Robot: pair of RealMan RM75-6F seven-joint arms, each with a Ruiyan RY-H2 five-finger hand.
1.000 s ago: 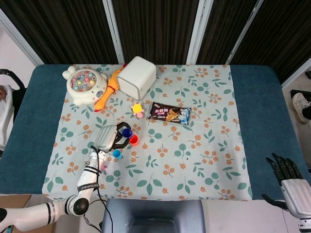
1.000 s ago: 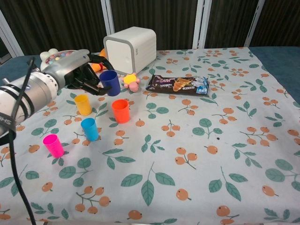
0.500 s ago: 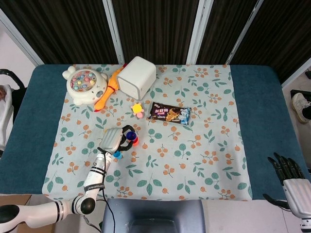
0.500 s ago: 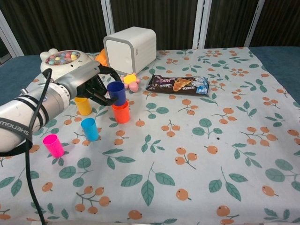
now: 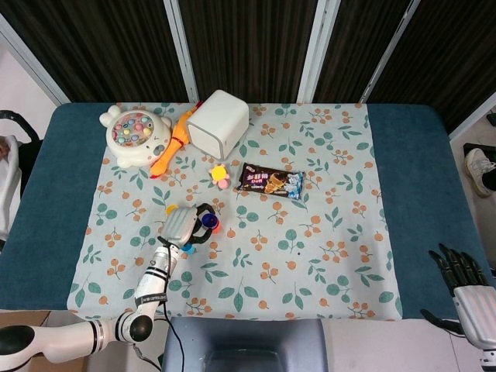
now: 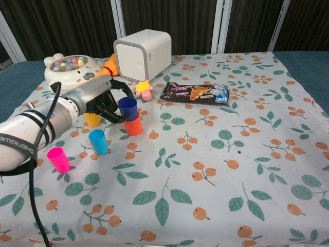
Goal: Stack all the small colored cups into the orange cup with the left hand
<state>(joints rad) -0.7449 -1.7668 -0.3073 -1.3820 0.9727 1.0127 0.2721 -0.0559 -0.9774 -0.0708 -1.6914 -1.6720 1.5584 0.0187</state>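
Our left hand [image 6: 97, 101] holds the dark blue cup [image 6: 127, 108] with its fingers [image 6: 114, 101] curled around it. The cup was up high before; now it is just at the mouth of the orange cup [image 6: 133, 125]. The yellow cup [image 6: 92, 119] is partly hidden behind our arm. Our right hand [image 5: 463, 285] waits far right, fingers apart, cut off by the edge.
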